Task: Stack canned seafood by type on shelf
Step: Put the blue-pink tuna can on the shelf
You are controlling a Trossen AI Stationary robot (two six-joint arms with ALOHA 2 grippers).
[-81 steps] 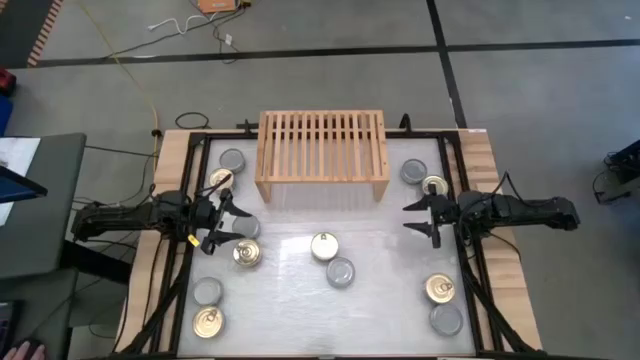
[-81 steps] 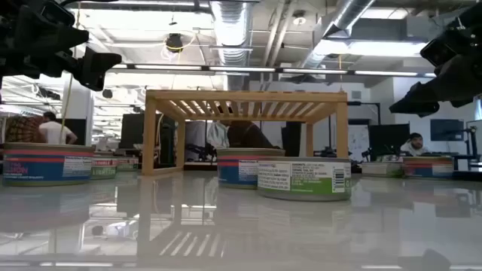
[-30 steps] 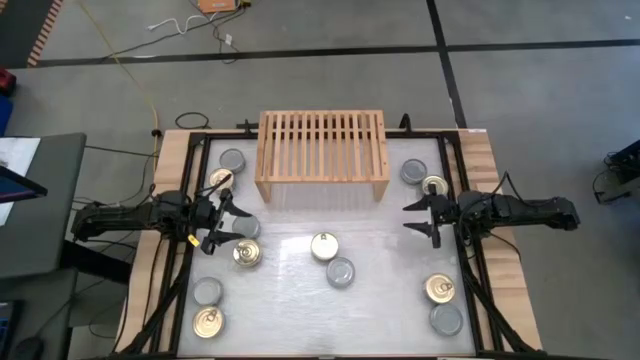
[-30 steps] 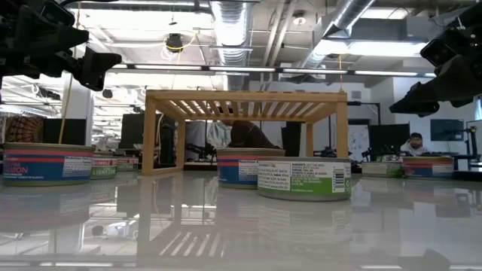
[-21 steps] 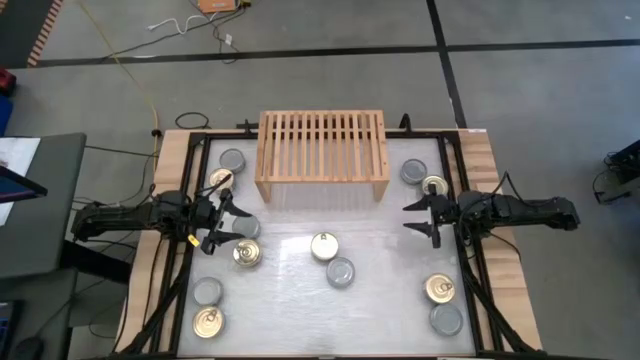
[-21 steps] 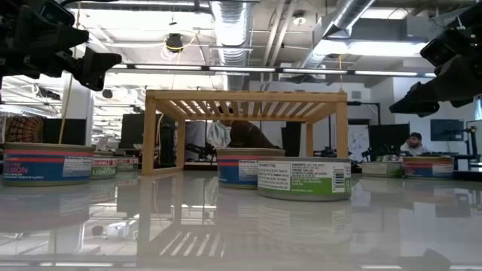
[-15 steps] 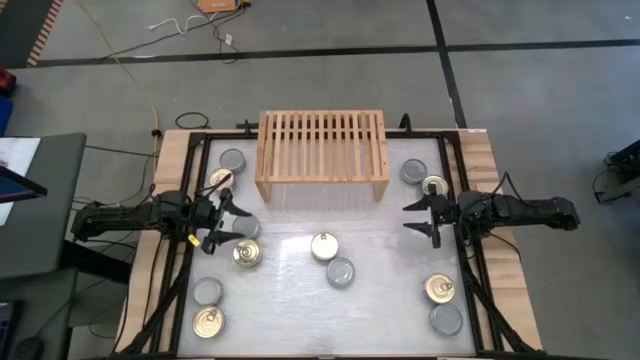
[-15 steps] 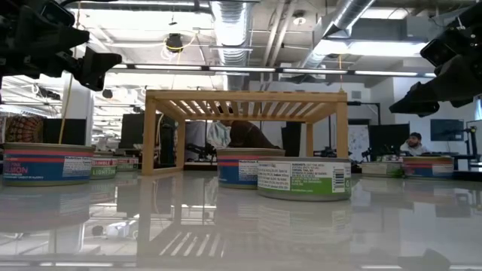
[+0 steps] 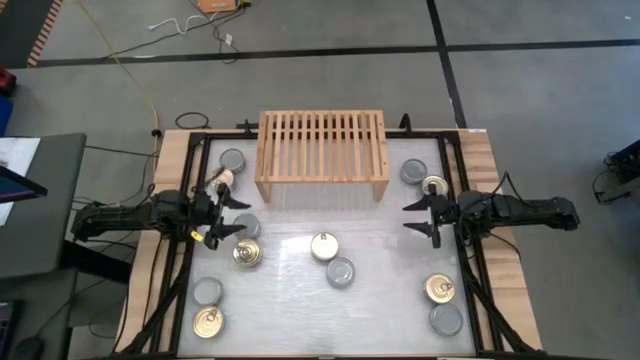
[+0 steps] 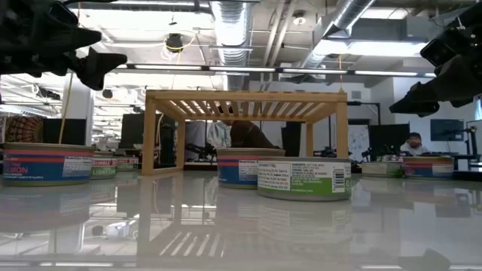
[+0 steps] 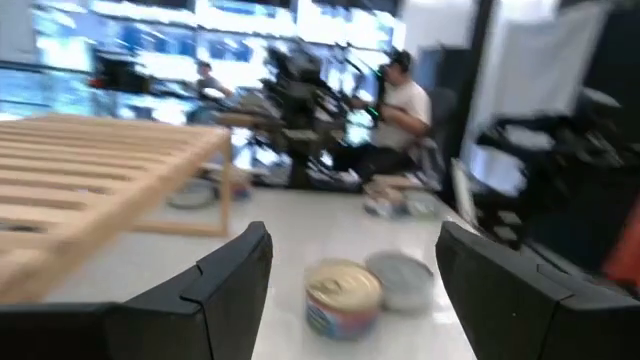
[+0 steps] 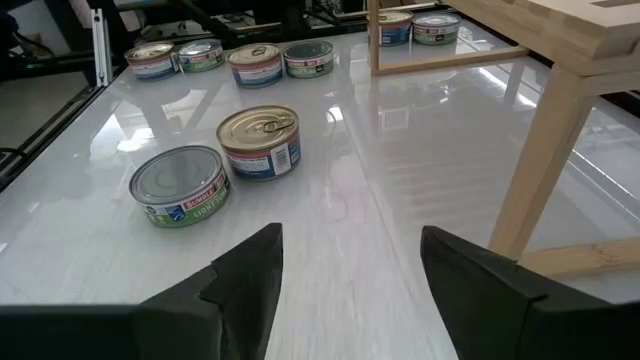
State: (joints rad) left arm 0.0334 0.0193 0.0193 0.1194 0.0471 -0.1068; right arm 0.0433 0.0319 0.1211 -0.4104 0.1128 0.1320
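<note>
**Left arm starting to swing; no can picked yet**

I am seeing the left tool (image 9: 222, 212) turning toward the middle of the surface (image 9: 385, 250) compared with half a second ago, when it was hanging steady. In the left wrist view its fingers (image 11: 232, 275) are standing apart with nothing between them, and they are now framing a gold-topped tin (image 11: 343, 295) beside a silver-topped tin (image 11: 400, 280). I am reading this as the first reach beginning.

The right tool (image 9: 420, 217) is waiting where it was, near the shelf's right leg, fingers (image 12: 250, 270) spread and empty.

The canned seafood is all sitting on the surface: a central pair (image 9: 324, 246), others down the left side (image 9: 208, 291) and right side (image 9: 444, 288). The wooden shelf (image 9: 322, 145) is standing at the far edge with its slatted top bare, so I am judging the stacking as not yet begun.
</note>
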